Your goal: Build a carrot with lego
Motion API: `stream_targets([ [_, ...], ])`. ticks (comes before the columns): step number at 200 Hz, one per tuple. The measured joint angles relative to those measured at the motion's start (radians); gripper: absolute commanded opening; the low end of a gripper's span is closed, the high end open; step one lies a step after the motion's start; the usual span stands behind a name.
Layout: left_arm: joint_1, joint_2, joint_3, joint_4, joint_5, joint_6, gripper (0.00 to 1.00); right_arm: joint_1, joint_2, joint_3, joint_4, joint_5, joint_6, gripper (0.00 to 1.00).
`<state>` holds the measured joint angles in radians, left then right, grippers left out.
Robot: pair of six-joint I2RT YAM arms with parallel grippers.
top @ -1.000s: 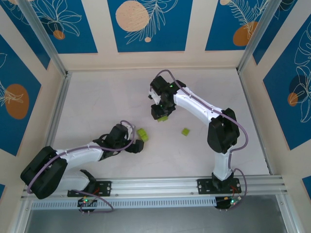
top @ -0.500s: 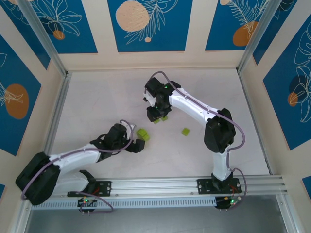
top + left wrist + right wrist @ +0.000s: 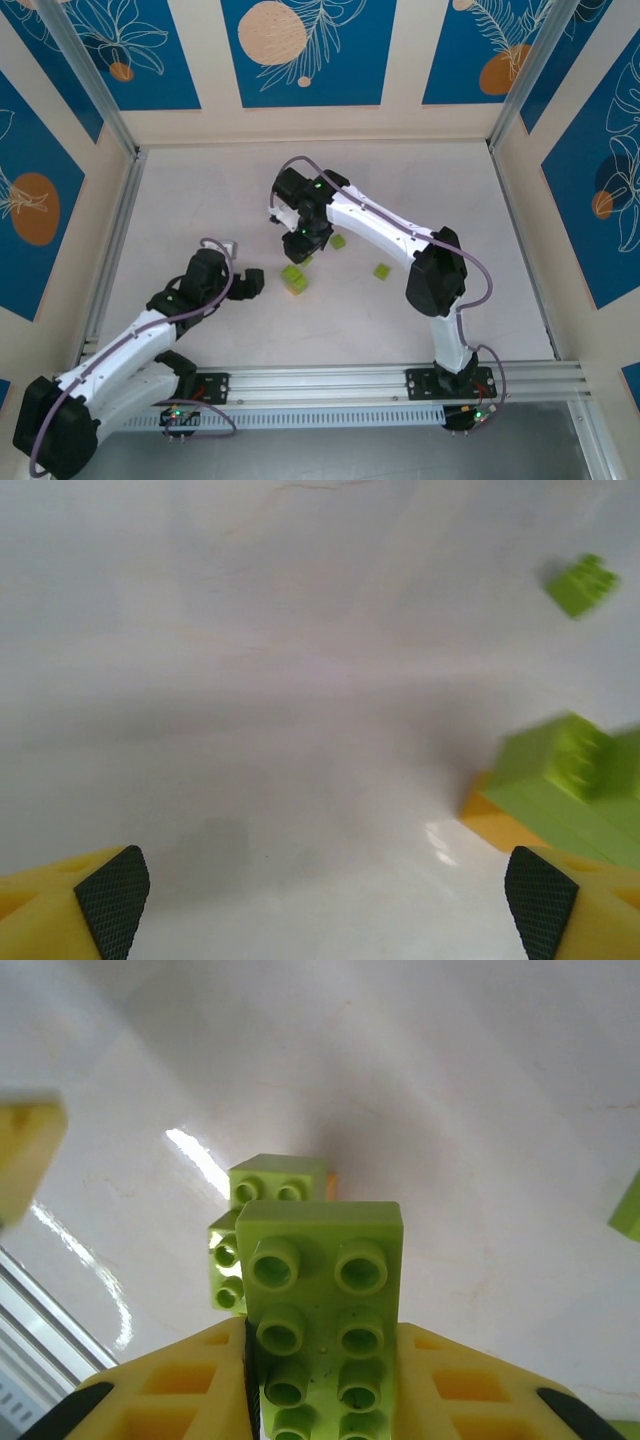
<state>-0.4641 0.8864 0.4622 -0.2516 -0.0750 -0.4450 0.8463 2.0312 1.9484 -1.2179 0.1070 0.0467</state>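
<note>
Shows table (image 3: 200,200) with right arm (image 3: 390,225) reaching left across it, elbow bent, wrist tipped down. Clamps lime brick (image 3: 320,1260) in right gripper (image 3: 320,1390), just beside carrot (image 3: 294,279) mid-table, probably lining up to press on. Lifts left gripper (image 3: 250,283) spread wide, empty, near carrot, likely giving room. Two loose bricks (image 3: 338,241) nearby.

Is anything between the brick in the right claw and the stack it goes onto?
Nothing visible does. The right claw holds the lime-green brick with the partial carrot directly ahead; the left claw is open, off to its side.
</note>
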Motion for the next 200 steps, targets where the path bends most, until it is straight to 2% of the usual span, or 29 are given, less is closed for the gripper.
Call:
stream_targets([
  [17,0.069,0.051,0.022,-0.005,-0.001,-0.002,0.94,0.018,0.013,0.007,-0.014,0.000,0.000,0.32],
  [41,0.109,0.099,0.061,-0.004,-0.005,0.002,0.94,0.035,0.032,0.010,-0.025,0.002,0.006,0.32],
  [127,0.160,0.112,0.079,0.000,-0.005,0.010,0.94,0.049,0.068,0.013,-0.029,0.020,0.080,0.33],
  [200,0.168,0.112,0.079,0.000,0.000,0.010,0.94,0.051,0.068,0.013,-0.029,0.020,0.103,0.33],
])
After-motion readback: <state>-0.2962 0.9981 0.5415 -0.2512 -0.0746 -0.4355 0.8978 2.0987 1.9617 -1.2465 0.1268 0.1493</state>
